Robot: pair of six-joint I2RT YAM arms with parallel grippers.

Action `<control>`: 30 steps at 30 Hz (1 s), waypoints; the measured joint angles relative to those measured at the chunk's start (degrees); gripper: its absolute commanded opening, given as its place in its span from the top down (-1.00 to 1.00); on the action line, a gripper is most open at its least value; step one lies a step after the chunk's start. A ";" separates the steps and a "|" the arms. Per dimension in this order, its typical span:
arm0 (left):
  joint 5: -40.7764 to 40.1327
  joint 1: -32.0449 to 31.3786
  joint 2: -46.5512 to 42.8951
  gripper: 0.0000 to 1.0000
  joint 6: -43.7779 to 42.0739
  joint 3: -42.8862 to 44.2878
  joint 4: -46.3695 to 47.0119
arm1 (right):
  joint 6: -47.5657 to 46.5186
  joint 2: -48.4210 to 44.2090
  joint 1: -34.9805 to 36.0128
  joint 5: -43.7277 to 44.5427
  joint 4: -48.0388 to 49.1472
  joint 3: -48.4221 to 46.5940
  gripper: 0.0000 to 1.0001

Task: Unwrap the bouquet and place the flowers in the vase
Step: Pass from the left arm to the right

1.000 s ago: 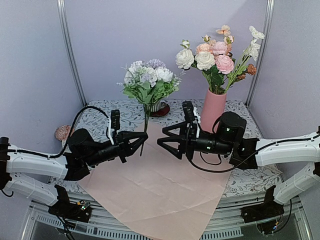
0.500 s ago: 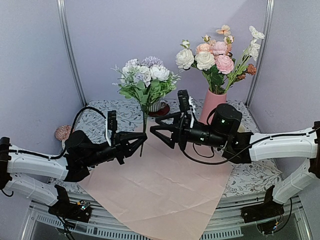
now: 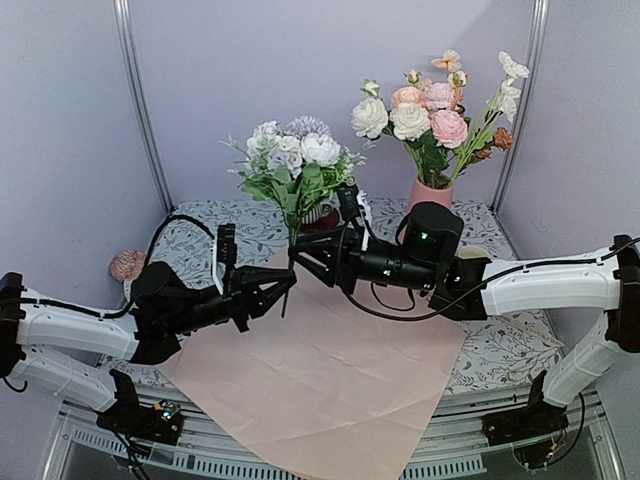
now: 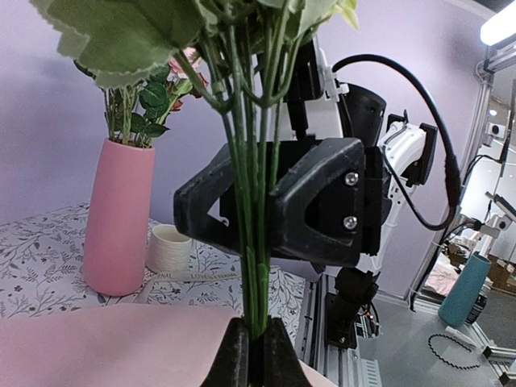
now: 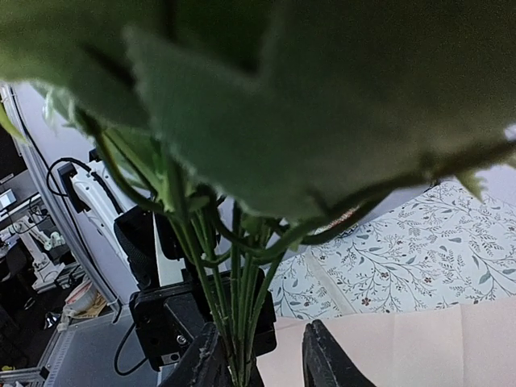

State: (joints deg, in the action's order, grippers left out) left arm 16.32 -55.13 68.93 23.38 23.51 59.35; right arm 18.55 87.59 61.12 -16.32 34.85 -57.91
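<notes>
Your left gripper pinches the flowers by their stems, upright above the pink paper, while the fingers of your right gripper are spread around those stems higher up; if left lets go before right clamps, they could drop short of the vase.

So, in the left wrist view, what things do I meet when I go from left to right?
From the left: tall matte pink vase, small cream mug, bundle of green flower stems, teal cylinder at the far right.
</notes>
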 measured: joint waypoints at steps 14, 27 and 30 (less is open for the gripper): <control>2.45 0.00 2.47 1.00 0.02 0.00 0.79 | 0.57 0.83 0.00 -2.16 -0.98 -1.14 0.69; 2.19 -0.11 2.47 -0.22 -0.31 0.00 0.90 | 0.90 0.09 0.02 -1.53 -1.88 -0.61 0.95; 1.16 -0.26 2.45 -0.61 -0.22 0.00 0.90 | 0.07 -2.08 0.13 1.44 -5.11 0.35 0.94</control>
State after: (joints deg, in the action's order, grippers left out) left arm 17.47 -55.40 71.37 23.16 23.51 60.25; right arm 18.61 85.52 61.25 -14.87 29.74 -57.56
